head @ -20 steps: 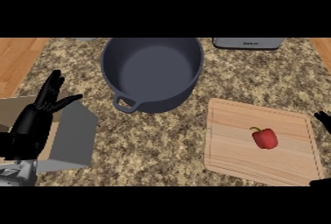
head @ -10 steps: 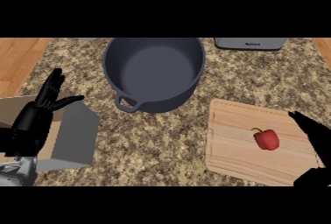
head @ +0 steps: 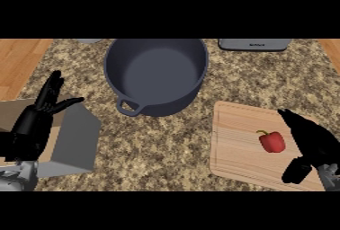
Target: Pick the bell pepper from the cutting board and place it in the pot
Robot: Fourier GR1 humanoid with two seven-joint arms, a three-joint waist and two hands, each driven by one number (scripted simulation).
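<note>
Even, soft light; faint shade w/in pot [head: 156, 72]

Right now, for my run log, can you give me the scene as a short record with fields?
bell pepper: on the cutting board, not held
pot: empty, beyond the cutting board, to its left
right hand: open, just right of the bell pepper
left hand: open, resting at the view's left edge
step: grasp not yet made

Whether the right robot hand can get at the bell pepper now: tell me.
Probably yes. The right robot hand is open at the right edge of the cutting board, beside the bell pepper, nothing between them.
</note>
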